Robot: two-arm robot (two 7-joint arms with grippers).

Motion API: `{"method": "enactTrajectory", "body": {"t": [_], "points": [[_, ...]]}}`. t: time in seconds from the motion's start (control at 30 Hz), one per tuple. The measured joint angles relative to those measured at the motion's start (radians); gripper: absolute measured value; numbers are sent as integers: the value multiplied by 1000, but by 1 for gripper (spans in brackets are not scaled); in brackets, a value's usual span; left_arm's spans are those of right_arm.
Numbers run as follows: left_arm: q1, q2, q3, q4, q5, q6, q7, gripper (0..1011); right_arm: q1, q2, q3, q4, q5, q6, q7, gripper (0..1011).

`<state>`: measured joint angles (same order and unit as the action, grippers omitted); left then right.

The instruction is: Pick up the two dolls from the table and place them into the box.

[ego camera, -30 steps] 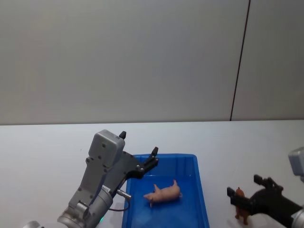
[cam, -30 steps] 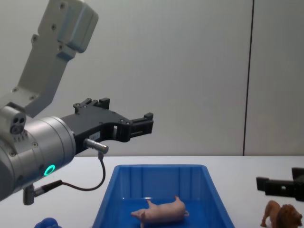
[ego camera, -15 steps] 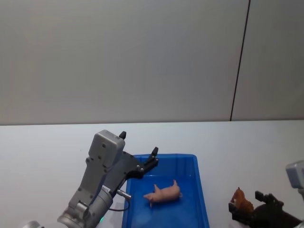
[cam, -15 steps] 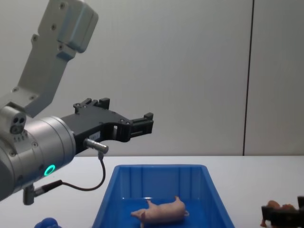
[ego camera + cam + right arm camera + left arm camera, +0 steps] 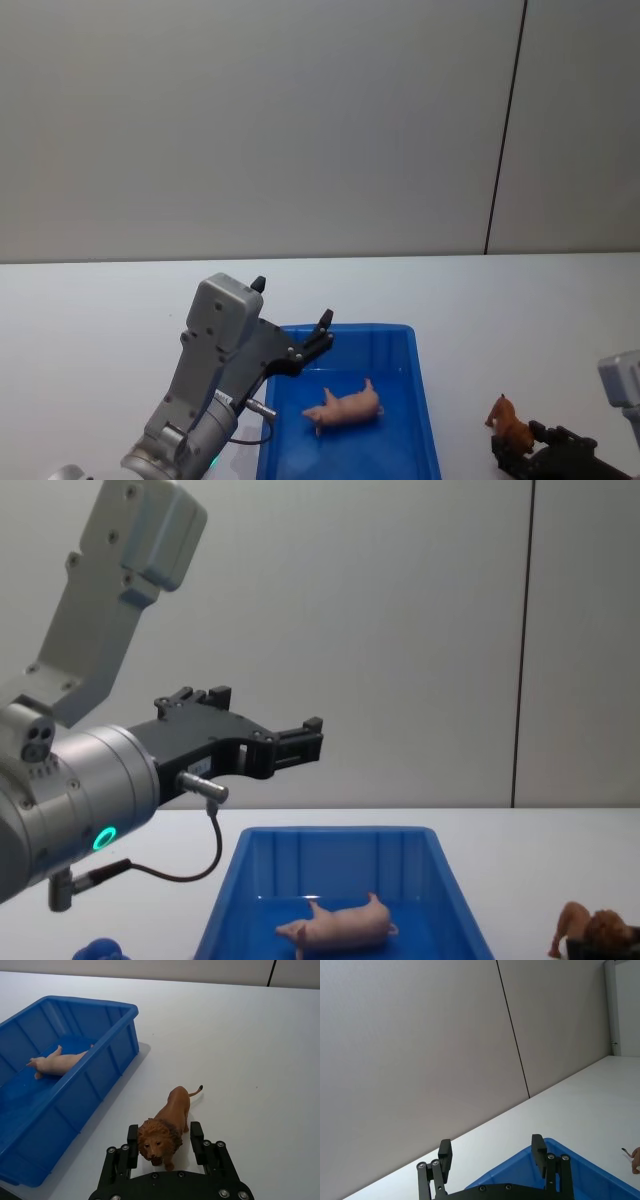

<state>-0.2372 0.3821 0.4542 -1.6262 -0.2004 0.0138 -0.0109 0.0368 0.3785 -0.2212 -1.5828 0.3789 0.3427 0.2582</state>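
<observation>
Blue box (image 5: pixel 421 398) holds one pig (image 5: pixel 346 407); one lion (image 5: pixel 510 431) stands outside.

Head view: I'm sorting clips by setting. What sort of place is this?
Probably a robotics lab or test room: a plain white table against blank grey wall panels, a blue box holding a toy pig, the left gripper raised by the box, the right gripper straddling a toy lion.
</observation>
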Motion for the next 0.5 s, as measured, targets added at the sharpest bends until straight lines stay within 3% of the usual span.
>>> {"method": "enactTrajectory", "body": {"t": [0.2,0.5], "points": [[0,0,0,0,0,0,0,1002,-1,-1,-1,-1,-2,-14,-8,465],[0,0,0,0,0,0,0,1002,-1,0,-1,-26,-18,-56,-13,441]]}}
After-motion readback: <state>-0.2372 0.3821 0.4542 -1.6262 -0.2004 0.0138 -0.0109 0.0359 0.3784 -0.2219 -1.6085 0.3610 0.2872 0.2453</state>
